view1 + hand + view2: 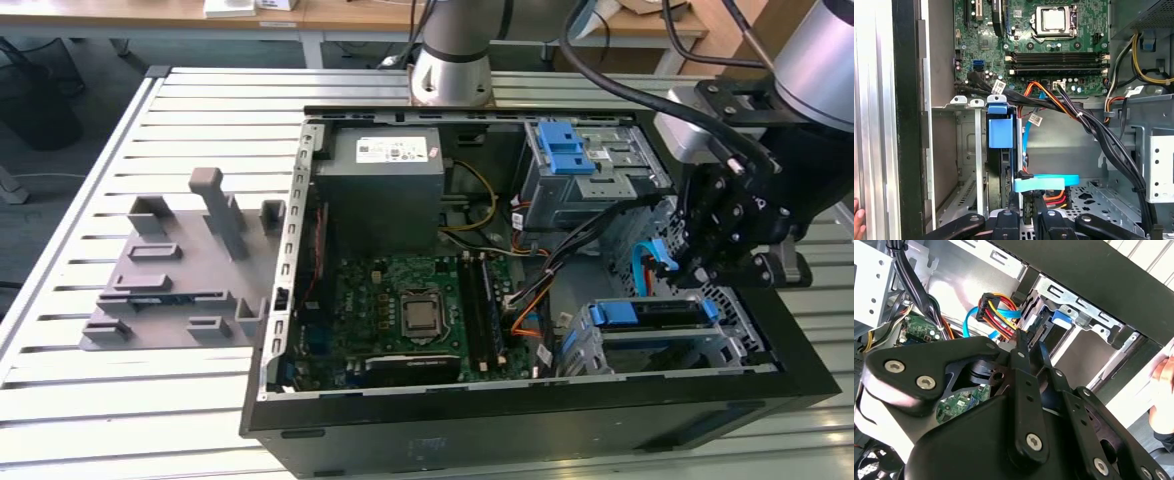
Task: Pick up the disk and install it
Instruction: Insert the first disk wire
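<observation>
My tool [687,262] hangs low inside the open case [534,420], at the exterior view's right. It is open a little, but I cannot tell whether it has hold of anything. In the second wrist view its tip [1029,347] sits right against a bundle of red, yellow and orange wires [996,310] and a blue cable [970,320]. In the first wrist view the same blue cable [1046,182] crosses just above the tool [1029,217]. Just beyond is the disk [1000,132], standing on edge in the lower drive cage [966,150], with its blue bracket uppermost and its dark body below. From outside I see the disk [650,313] seated in that cage in the case's near right corner, well apart from the upper cage [587,160] with its blue latch. So it looks to be in its slot and not in my grip. I judge the disk stiff and heavy for its size, with smooth metal faces that would slip, and tender to knocks at its connector end. The plastic bracket along its long edges seems the safest hold, not the labelled face. Farther out are the motherboard [414,300] and the grey box [380,175]. A grey fixture [174,270] stands on the bench [134,400] beside the case, and a person's hand [858,217] rests by the case wall.
</observation>
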Motion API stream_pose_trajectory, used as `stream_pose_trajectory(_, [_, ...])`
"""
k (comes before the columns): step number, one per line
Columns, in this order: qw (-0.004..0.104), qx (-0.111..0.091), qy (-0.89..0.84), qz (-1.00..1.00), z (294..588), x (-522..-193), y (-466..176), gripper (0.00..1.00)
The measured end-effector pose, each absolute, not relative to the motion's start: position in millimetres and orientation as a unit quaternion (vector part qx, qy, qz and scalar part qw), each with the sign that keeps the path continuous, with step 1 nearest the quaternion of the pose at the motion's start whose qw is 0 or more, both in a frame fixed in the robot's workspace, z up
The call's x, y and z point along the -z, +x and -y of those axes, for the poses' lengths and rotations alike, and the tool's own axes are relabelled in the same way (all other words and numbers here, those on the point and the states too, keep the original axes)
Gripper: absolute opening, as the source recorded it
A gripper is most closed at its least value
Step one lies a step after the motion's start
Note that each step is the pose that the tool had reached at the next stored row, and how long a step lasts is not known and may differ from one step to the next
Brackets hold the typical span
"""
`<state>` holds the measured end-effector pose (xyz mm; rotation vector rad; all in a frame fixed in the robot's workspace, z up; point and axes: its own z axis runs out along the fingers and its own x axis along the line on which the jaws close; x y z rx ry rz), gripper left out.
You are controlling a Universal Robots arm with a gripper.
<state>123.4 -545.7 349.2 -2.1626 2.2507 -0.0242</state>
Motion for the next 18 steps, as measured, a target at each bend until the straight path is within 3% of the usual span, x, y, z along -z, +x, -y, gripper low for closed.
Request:
stream_pose_trajectory(3, [0.01, 0.008, -0.693, -0.721, 545.7, -349.0, 123.4, 0.23])
stream_pose_trajectory(5, [0.008, 0.007, -0.693, -0.721, 545.7, -348.9, 124.2, 0.16])
stream_pose_trajectory(11, [-0.013, 0.013, -0.691, -0.723, 545.7, -348.8, 126.3, 0.16])
stream_pose_trajectory(18, [-0.015, 0.011, -0.676, -0.737, 545.8, -345.6, 127.2, 0.16])
